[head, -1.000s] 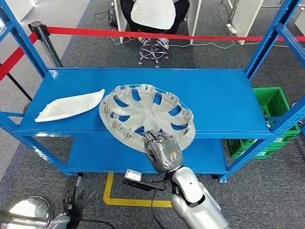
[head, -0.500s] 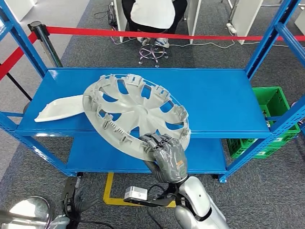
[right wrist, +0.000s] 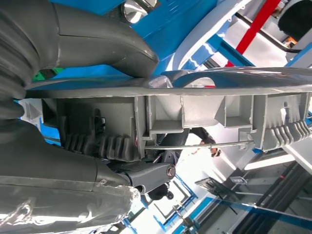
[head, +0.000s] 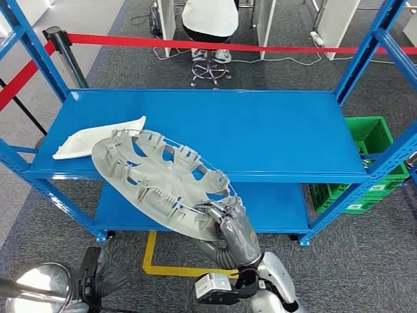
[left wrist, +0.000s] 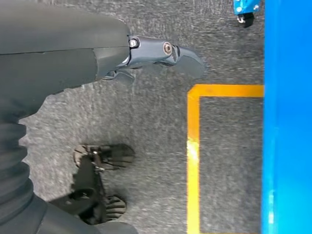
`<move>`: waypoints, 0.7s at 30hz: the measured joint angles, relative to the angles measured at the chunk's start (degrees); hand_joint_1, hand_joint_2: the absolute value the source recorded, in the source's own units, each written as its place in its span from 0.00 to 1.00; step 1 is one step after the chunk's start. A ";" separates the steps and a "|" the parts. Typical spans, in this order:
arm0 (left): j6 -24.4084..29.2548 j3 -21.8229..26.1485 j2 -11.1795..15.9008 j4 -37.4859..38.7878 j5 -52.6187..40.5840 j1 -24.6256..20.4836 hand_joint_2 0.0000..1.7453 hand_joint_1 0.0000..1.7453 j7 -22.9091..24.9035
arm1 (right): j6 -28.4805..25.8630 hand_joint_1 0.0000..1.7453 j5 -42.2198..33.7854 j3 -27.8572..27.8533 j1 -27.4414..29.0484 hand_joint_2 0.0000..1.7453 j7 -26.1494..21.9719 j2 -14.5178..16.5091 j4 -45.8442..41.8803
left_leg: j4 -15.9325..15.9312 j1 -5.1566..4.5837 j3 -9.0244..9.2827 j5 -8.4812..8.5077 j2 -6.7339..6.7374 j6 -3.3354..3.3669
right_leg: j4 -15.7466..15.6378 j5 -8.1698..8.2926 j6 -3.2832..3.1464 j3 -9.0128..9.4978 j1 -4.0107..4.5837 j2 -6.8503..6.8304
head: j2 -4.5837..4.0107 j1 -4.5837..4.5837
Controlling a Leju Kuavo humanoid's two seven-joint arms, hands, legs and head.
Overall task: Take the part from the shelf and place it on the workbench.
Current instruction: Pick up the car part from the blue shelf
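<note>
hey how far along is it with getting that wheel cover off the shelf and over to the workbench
Done: the right hand grips the wheel cover by its rim, tilted, with most of it out past the front edge of the blue shelf.
In hand: carrying it clear.
Left: setting it on the workbench. The left hand hangs over the floor holding nothing.

hubcap (head: 162, 186): matt grey plastic | shelf (head: 275, 130): glossy blue, probably metal
</note>
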 joint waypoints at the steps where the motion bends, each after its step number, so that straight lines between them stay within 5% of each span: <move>1: -0.27 0.00 0.40 0.00 -0.22 0.31 1.00 0.00 -0.22 | 0.06 1.00 -0.04 -0.10 0.28 1.00 -0.30 -0.04 -0.14 | 0.11 0.02 -0.13 0.23 -0.02 -0.38 | -2.39 0.27 -0.25 1.66 0.10 0.10 | 0.00 0.00; 5: -0.78 0.00 1.58 0.00 -0.50 1.26 1.00 0.00 -0.56 | 0.18 1.00 -0.22 -0.44 1.25 1.00 -0.75 -0.15 -0.35 | 0.14 0.15 -0.54 0.84 -0.15 -1.98 | -3.03 1.07 -2.14 1.13 0.35 0.43 | 0.00 -0.15; 7: -0.78 -0.01 1.86 0.00 -0.50 1.58 1.00 0.00 -0.57 | 0.21 1.00 -0.24 -0.57 1.43 1.00 -0.80 -0.16 -0.35 | 2.79 0.26 -1.80 -2.45 -0.16 -2.52 | -3.26 2.15 -3.16 0.12 0.20 0.33 | 0.00 -0.26; 10: -0.84 -0.03 2.16 0.00 -0.66 1.71 1.00 0.00 -0.65 | 0.21 1.00 -0.26 -0.89 1.66 1.00 -0.84 -0.16 -0.35 | 13.31 0.28 -4.97 -10.10 -0.15 -2.90 | -3.28 3.90 -3.59 -2.01 0.24 0.26 | 0.00 -0.36; 12: -1.16 -0.08 2.56 0.00 -1.12 1.98 1.00 0.00 -1.03 | 0.17 1.00 -0.27 -1.15 1.98 1.00 -0.95 -0.16 -0.35 | 16.44 0.30 -4.50 -10.43 -0.15 -2.96 | -3.26 5.13 -3.52 -3.58 0.25 0.22 | 0.00 -0.34; 14: -1.80 -0.20 3.35 0.00 -1.85 2.37 1.00 0.00 -1.87 | 0.04 1.00 -0.41 -1.38 2.39 1.00 -1.38 -0.16 -0.35 | 12.25 0.39 -0.09 -7.92 -0.15 -2.94 | -3.23 6.37 -3.18 -5.05 0.20 0.25 | 0.00 -0.36; 17: -2.79 -0.53 4.88 0.02 -3.44 2.93 1.00 0.00 -3.51 | -0.28 1.00 -1.22 -1.87 3.01 1.00 -2.49 -0.16 -0.37 | 1.88 0.35 7.73 -8.01 -0.38 -2.52 | -3.25 8.03 -2.19 -6.21 0.42 0.31 | 0.00 -0.32; 20: -3.65 -1.28 6.60 0.16 -5.13 4.81 1.00 0.00 -4.86 | -0.77 1.00 -2.74 -2.55 4.09 1.00 -3.66 -0.21 -0.32 | -0.14 -0.08 7.85 -7.49 -0.36 -1.02 | -4.29 9.68 -1.08 -6.30 0.16 0.25 | 0.01 -0.19; 21: -3.92 -1.51 7.20 0.23 -5.61 5.60 1.00 0.00 -5.15 | -0.95 1.00 -3.11 -2.77 4.59 1.00 -3.91 -0.24 -0.28 | -0.19 -0.13 7.44 -6.88 -0.21 -0.46 | -3.97 8.87 -0.80 -6.58 0.03 0.19 | 0.01 -0.11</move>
